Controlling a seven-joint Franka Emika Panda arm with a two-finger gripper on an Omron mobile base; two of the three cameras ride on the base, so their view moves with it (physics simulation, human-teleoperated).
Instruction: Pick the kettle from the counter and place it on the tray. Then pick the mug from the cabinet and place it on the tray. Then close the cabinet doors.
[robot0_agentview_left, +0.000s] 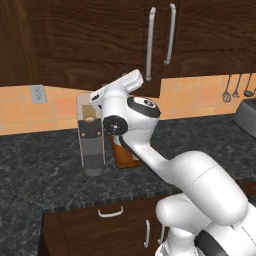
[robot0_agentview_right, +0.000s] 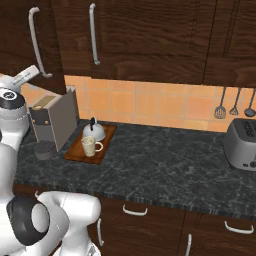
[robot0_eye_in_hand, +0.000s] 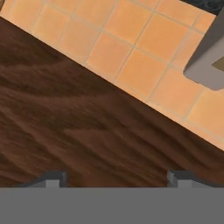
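Spread wide with nothing between its tips, the pincer (robot0_eye_in_hand: 114, 178) faces the dark wood of a cabinet door (robot0_eye_in_hand: 78, 131), close to its lower edge above the orange tiles (robot0_eye_in_hand: 144, 48). Down on the counter (robot0_agentview_right: 165, 160), the kettle (robot0_agentview_right: 93, 131) and the mug (robot0_agentview_right: 89, 146) both sit on the tray (robot0_agentview_right: 75, 151), right beside the grey coffee machine (robot0_agentview_right: 52, 120).
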